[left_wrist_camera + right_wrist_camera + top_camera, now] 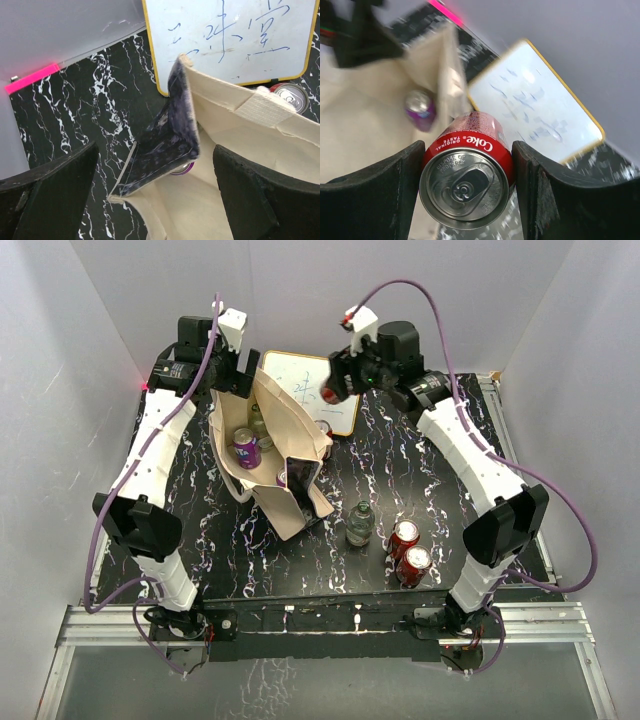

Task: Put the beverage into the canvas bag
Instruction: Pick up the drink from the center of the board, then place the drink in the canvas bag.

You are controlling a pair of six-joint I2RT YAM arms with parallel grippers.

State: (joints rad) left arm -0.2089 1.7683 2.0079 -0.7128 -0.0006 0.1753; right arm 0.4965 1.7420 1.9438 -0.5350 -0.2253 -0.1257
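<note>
Starting far left with the left tool [238,375]: spread wide, gripping nothing, straddling the far corner of the canvas bag [295,425] without pinching the cloth.

Moving right to the bag itself: standing on the bench [200,540], mouth gaping upward, with a purple can [246,447] down inside.

Right again to the right tool [340,380]: clamped on the Coke can [467,175], up in the air over the white board [300,375], just right of the bag's rim. Lid end facing the wrist camera, long axis running along the fingers.

Looks like the carry-over step. Bag mouth lying to the left of the held can and lower, so calls for a short sweep left, then down and release. Clearly the right arm's job. Worth watching the near rim: floppy, liable to fold inward if clipped.

Nearer the front right, waiting on the bench: a clear bottle [360,523] and two red cans [405,537] [414,562].
</note>
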